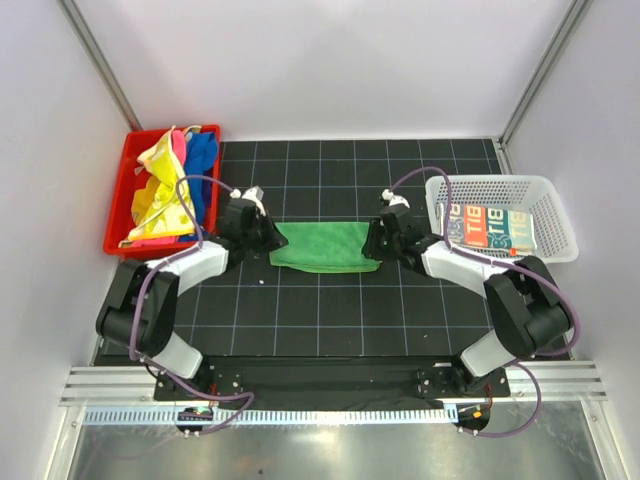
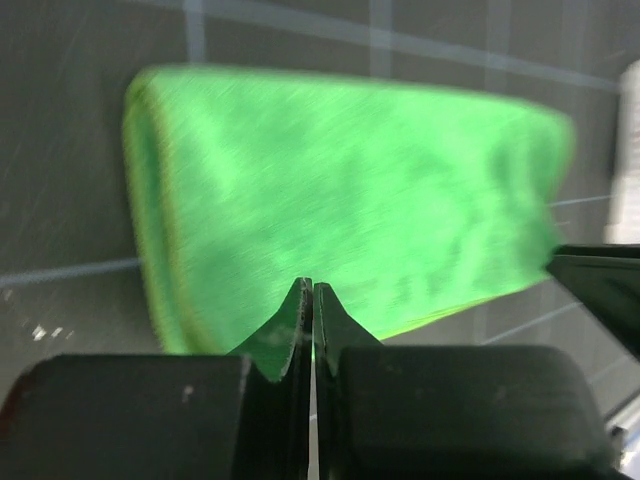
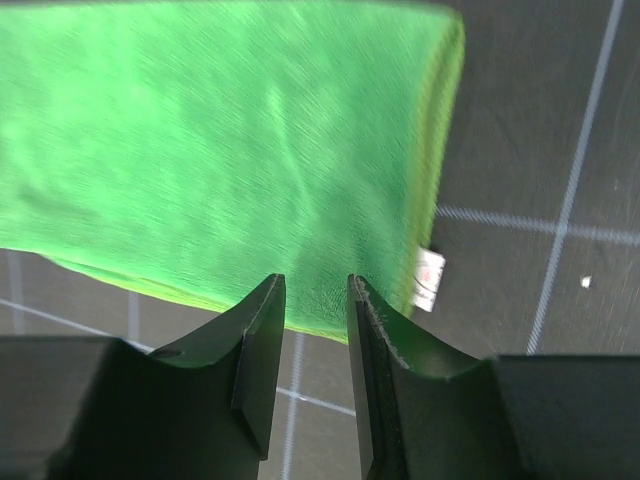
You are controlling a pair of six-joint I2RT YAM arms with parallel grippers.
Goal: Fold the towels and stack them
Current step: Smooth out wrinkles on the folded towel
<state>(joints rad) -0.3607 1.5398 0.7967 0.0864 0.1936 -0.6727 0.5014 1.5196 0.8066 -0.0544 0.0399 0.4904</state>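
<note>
Green towel (image 1: 322, 247) lies folded in a strip between both arms. Left gripper (image 2: 313, 290) is clenched at its left end; right gripper (image 3: 315, 285) is parted and empty at its right end. Pinch matching corners evenly, then fold

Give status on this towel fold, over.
Left gripper shut at left end of green towel, grip unclear. Right gripper open over right end. Towel folded flat on mat. Nothing on it.

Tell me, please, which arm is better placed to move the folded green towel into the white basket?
Right, probably: the right hand sits at the green towel's end nearest the white basket, jaws open; the left hand is shut, on the far side.
</note>
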